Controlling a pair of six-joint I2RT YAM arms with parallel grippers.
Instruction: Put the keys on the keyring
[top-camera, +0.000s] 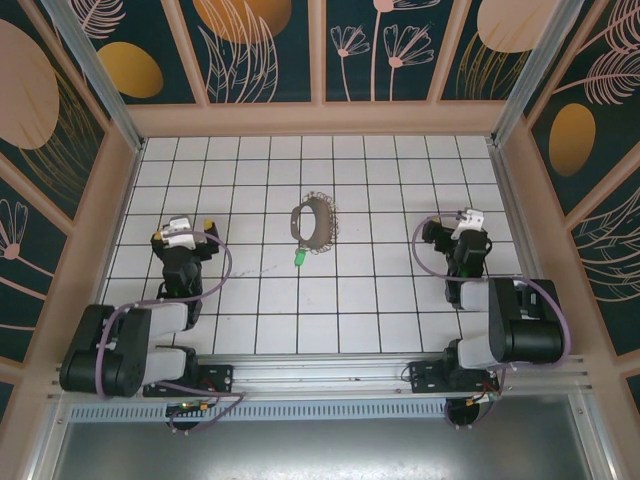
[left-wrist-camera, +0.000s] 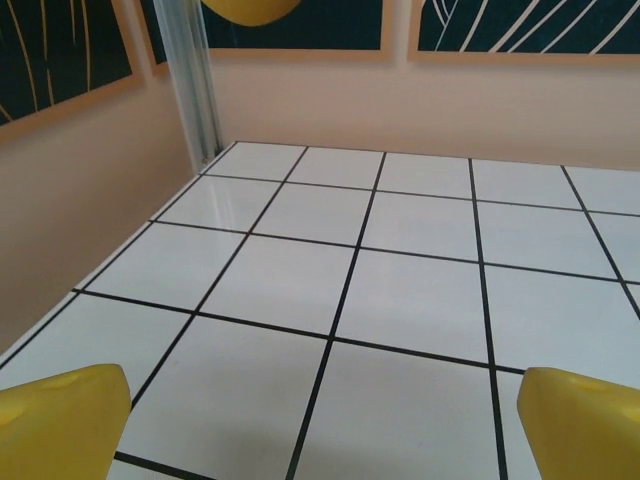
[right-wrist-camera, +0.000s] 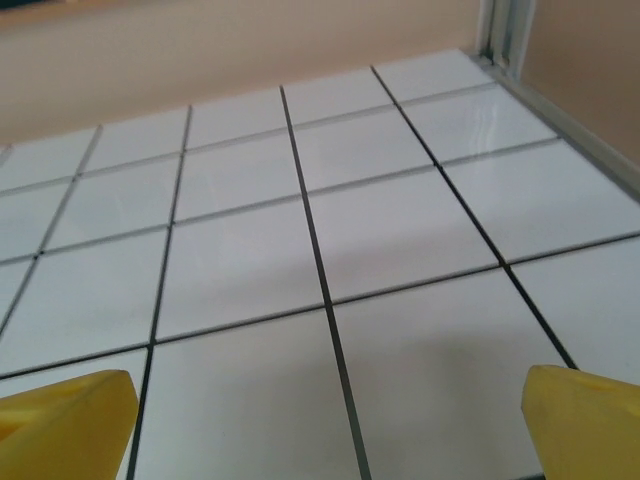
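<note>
Apparently the key (top-camera: 299, 259) lies just outside the keyring (top-camera: 298, 220).

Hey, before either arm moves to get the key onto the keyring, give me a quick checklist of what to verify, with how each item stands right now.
1. Left tool open and empty: ok, jaws wide apart over bare tile.
2. Right tool open and empty: ok, same.
3. Key unobstructed: ok, it lies on the table between the arms with nothing on it.
4. Keyring free: ok, neither tool touches it.
5. Key clear of keyring: cannot tell, they lie very close together.
6. Keyring's opening located: cannot tell, too small to see.
</note>
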